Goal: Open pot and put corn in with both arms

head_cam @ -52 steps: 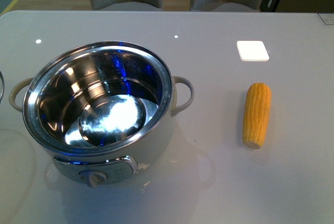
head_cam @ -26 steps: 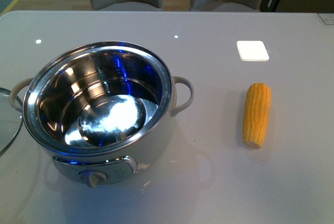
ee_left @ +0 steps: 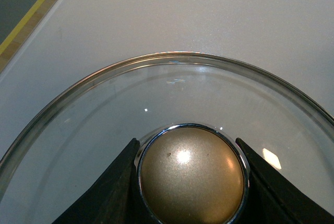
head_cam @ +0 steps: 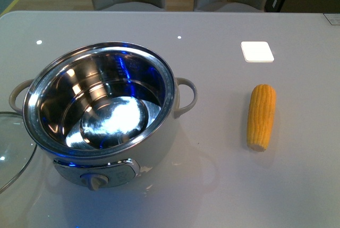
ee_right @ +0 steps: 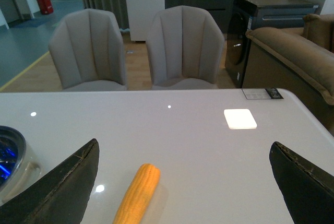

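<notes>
Left of the pot (head_cam: 162, 143), the glass lid (head_cam: 11, 151) is already off. Its knob (ee_left: 192, 174) is clamped in the left pincer (ee_left: 187, 143), a black jaw pressed to either side. Cannot tell whether the lid rests on the desk (head_cam: 212, 196) or hangs just over it. Pot stands open, steel bowl shiny and bare, nothing inside. Corn (head_cam: 261, 116) lies flat on the desk well to the right of the pot, untouched. Right pincer (ee_right: 180, 182) hovers on that same side with jaws spread wide, holding nothing; the corn shows low between them, clear of both. Judgement: the opening half is done, the corn half not begun. What remains is parting with the lid, grasping the cob, carrying it across to the pot and dropping it in. Surface: pale grey desk, glossy, throwing back small ceiling lights. A white square ceiling light is mirrored right of the pot, beyond the corn. Room: two grey padded chairs (ee_right: 88, 46) behind the pot across the desk, wood floor under them, a tan sofa (ee_right: 292, 57) and dark cabinet further right.
</notes>
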Motion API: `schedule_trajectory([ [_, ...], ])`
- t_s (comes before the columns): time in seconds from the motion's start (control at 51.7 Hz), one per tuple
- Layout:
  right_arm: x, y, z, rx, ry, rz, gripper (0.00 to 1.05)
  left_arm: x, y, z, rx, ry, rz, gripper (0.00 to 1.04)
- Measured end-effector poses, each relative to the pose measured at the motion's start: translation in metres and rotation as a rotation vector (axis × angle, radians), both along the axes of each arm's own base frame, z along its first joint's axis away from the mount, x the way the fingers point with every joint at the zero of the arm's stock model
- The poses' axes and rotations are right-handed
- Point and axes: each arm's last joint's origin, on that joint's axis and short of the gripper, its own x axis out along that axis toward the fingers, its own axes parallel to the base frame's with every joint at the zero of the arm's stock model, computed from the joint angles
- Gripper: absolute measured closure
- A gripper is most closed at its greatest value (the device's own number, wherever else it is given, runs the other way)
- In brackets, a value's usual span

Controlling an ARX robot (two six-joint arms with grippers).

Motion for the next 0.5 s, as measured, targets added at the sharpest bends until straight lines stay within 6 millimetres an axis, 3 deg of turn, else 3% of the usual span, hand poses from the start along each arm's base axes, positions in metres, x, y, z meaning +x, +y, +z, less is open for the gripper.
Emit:
schedule_trajectory([
  [0.503, 0.0, 0.0, 0.0, 0.0, 0.0, 0.0, 0.09, 0.0102, 0.0045, -0.0065, -0.03, -0.031, 0.001, 0.6],
])
